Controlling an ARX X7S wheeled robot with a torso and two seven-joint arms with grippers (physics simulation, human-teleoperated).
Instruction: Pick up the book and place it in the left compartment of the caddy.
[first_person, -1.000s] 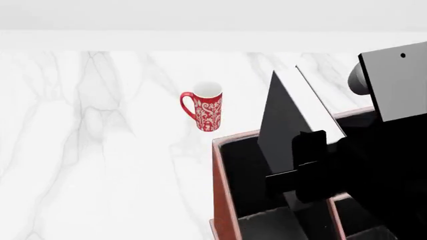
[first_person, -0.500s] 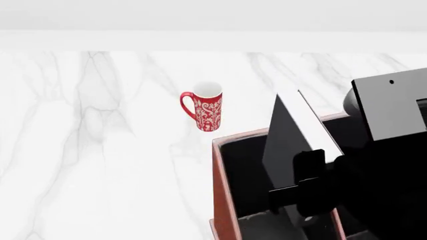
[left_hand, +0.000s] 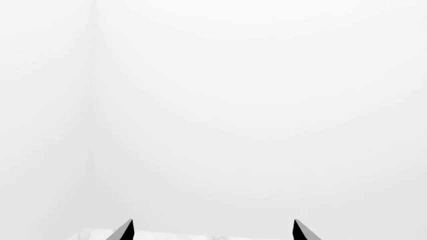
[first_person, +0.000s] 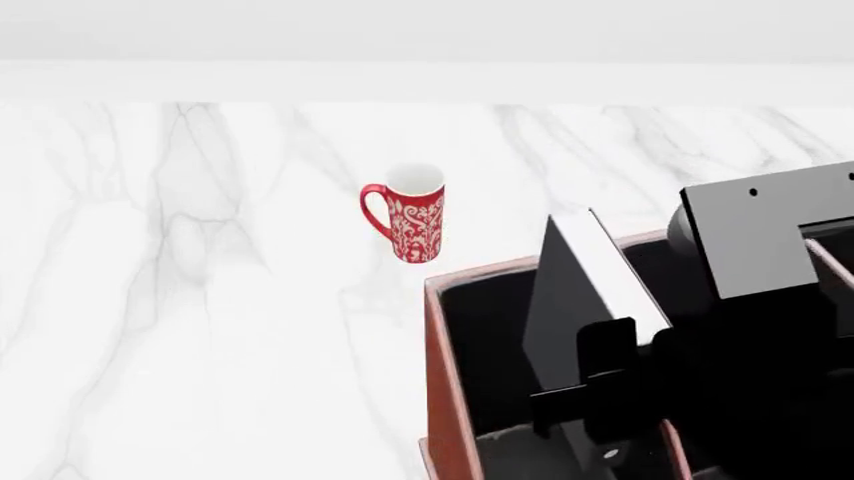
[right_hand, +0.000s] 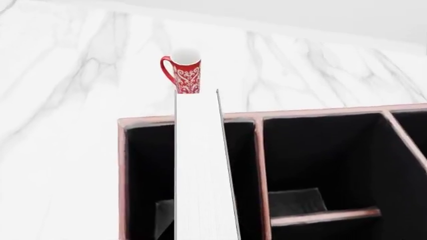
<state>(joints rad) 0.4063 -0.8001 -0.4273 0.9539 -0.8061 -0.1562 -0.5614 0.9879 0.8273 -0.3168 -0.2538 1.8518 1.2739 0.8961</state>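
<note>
Right hand gripping upright book, long axis vertical, over caddy, left hand open

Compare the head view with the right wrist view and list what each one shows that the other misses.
Only the head view shows the right gripper itself, its jaws closed on the book, plus the arm's grey housing and the book's black cover. Only the right wrist view shows the caddy's dividers and smaller sections clearly, with the book's white page edges entering the left compartment. Both show the red mug, the marble table, the caddy and the book.
</note>
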